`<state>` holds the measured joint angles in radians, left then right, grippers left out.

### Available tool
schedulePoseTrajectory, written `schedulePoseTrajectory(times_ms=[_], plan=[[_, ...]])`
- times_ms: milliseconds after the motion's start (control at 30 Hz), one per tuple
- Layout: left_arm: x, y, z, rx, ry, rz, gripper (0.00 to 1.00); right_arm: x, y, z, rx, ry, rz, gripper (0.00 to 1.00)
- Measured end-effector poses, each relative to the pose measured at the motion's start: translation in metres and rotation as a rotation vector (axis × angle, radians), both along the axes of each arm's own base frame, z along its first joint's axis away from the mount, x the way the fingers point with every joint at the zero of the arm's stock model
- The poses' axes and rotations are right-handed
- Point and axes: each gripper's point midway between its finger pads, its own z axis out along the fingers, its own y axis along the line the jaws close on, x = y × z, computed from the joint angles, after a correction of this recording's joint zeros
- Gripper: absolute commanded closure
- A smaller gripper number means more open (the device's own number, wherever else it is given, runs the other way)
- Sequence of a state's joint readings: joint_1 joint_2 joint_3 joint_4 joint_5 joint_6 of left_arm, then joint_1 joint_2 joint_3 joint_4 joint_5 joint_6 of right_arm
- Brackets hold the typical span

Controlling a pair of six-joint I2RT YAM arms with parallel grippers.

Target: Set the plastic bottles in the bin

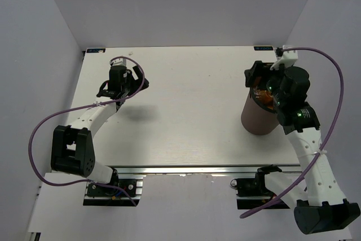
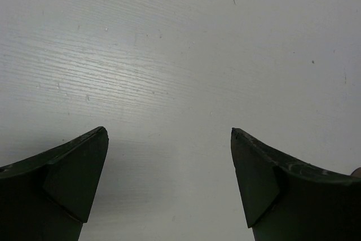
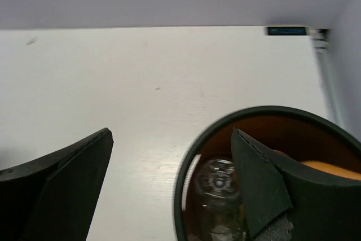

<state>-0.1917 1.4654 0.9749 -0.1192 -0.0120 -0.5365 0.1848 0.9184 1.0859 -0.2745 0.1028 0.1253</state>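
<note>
The bin (image 1: 255, 119), a tall dark brown cylinder, stands at the right of the table. Looking down past its round rim (image 3: 225, 121) in the right wrist view, I see a clear plastic bottle (image 3: 217, 191) standing inside and something orange (image 3: 324, 169) beside it. A bit of orange (image 1: 260, 95) also shows inside from above. My right gripper (image 3: 169, 131) hangs open over the bin's left rim (image 1: 260, 82), one finger above the opening, holding nothing. My left gripper (image 2: 169, 131) is open over bare tabletop at the rear left (image 1: 137, 80), nothing between its fingers.
The white table (image 1: 192, 111) has grey walls on three sides. A small blue marker (image 3: 287, 30) sits at the far right corner. The bin stands close to the table's right edge.
</note>
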Motion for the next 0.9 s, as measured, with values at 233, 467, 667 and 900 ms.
schedulePoseTrajectory(times_ms=[233,467,667,900], plan=[[0.000,0.000,0.000,-0.002,0.000,0.001,0.02,0.003,0.082,-0.018,-0.045,0.071,0.315,0.11],[-0.012,0.024,0.008,0.040,-0.014,0.125,0.02,-0.003,0.176,-0.068,-0.116,0.168,0.453,0.11],[-0.047,0.074,0.053,0.079,-0.161,0.371,0.02,0.007,0.210,-0.136,-0.103,0.258,0.388,0.11],[-0.066,0.091,0.069,0.073,-0.244,0.446,0.02,-0.003,0.227,-0.206,-0.060,0.325,0.345,0.11]])
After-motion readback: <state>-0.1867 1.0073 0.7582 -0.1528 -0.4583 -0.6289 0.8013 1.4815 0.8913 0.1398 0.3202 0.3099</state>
